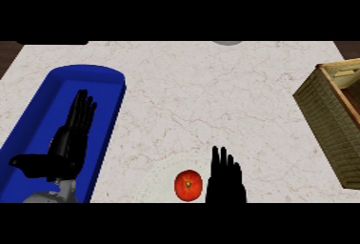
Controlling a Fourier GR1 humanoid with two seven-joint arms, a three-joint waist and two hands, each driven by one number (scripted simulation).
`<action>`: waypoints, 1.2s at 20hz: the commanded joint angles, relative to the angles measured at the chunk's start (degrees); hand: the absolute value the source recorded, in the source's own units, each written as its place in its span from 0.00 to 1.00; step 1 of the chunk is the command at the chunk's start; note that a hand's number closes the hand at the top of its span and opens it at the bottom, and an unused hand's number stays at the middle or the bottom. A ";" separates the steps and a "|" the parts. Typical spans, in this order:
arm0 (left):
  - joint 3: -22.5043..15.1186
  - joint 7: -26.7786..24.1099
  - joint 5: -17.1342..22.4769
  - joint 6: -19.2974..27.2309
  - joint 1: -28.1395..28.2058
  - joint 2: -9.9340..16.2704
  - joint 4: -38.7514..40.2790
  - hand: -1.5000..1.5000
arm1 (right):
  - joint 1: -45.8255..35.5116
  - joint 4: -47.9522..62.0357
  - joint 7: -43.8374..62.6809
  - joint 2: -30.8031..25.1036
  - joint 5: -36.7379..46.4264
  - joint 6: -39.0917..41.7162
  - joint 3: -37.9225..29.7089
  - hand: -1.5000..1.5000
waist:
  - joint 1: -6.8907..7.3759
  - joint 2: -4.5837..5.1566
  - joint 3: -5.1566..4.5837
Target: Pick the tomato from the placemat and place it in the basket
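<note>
One tomato (187, 185) is sitting just left of the open right hand (225, 178); the left hand (74, 126) is resting open, farther off.

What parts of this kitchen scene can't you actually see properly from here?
- Basket: the head view's right edge cuts it off, so most of its inside is hidden.
- Placemat: pale against the counter, its outline barely shows.
- Grey object at the top edge: too cropped to identify.
- Right hand: its wrist is cut off below.
</note>
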 commanded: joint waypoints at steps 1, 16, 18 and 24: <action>-0.56 0.19 -0.95 0.39 0.73 -0.32 -0.72 0.50 | -0.21 1.95 13.87 1.12 0.21 -4.81 1.91 0.00 | -0.05 -0.13 0.02; 0.82 0.81 -1.50 -0.68 -0.88 -1.42 0.68 0.50 | -7.61 7.06 11.85 1.08 -4.81 1.17 3.81 1.00 | -0.33 -0.10 0.03; 0.04 0.20 -1.67 -0.26 0.83 -2.13 -0.56 0.50 | -10.88 9.11 13.86 1.08 -5.59 0.78 4.13 1.00 | 0.32 -0.08 0.01; -0.13 1.10 -2.09 -0.34 1.04 -2.00 -2.21 0.50 | -14.71 12.24 10.80 1.07 -5.35 0.60 -4.87 1.00 | 0.50 -0.03 0.04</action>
